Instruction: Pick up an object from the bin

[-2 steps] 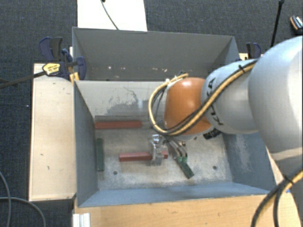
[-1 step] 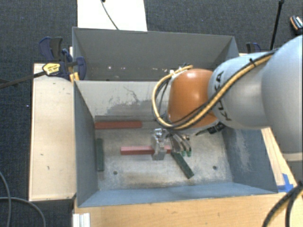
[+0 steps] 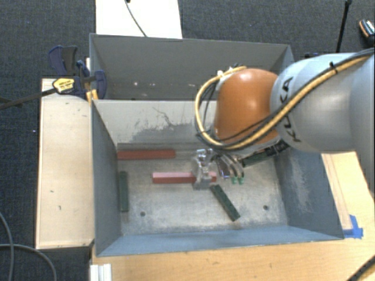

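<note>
Looks down into a grey metal bin (image 3: 104,180). Shows the gripper (image 3: 203,173) low near the middle of the bin floor, beneath an orange wrist cover (image 3: 246,107) looped with yellow and black cables (image 3: 198,111). Cannot tell whether open or closed on anything. Places it right at the right-hand end of a pink bar (image 3: 171,177), lying flat and pointing toward the bin's left wall; contact between the two unclear. Finds a dark green stick (image 3: 226,203) just beside the gripper, slanting away toward the bin's front wall. Finds a longer dark red bar (image 3: 146,154) behind the pink one, lying along the foot of the back wall and apart from it. Puts a second dark green stick (image 3: 123,191) close to the left wall, well apart from the gripper, running front to back.
</note>
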{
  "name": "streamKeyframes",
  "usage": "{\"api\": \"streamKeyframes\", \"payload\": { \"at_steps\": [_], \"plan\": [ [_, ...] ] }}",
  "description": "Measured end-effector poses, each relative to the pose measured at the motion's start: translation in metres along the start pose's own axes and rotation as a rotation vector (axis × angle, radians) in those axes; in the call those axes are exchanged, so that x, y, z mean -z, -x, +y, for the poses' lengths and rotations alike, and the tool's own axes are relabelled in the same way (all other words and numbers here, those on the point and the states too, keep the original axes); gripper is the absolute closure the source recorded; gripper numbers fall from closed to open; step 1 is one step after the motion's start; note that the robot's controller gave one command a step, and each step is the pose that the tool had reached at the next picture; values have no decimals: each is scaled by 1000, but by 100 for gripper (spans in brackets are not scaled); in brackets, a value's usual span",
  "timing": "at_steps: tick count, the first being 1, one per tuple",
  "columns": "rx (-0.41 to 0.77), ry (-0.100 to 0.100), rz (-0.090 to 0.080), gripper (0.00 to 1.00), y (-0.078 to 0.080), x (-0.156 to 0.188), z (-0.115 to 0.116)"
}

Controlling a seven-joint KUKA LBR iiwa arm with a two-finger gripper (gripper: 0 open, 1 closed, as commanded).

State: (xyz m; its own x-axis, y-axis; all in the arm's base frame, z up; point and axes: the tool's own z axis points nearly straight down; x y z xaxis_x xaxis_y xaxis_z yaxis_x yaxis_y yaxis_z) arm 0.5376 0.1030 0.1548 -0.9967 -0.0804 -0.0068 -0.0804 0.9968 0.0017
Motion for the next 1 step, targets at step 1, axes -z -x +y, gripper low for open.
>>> {"api": "streamKeyframes", "payload": {
  "at_steps": [1],
  "plan": [
    [-5, 0, -1, 100, 2, 43, 0]
  ]
}}
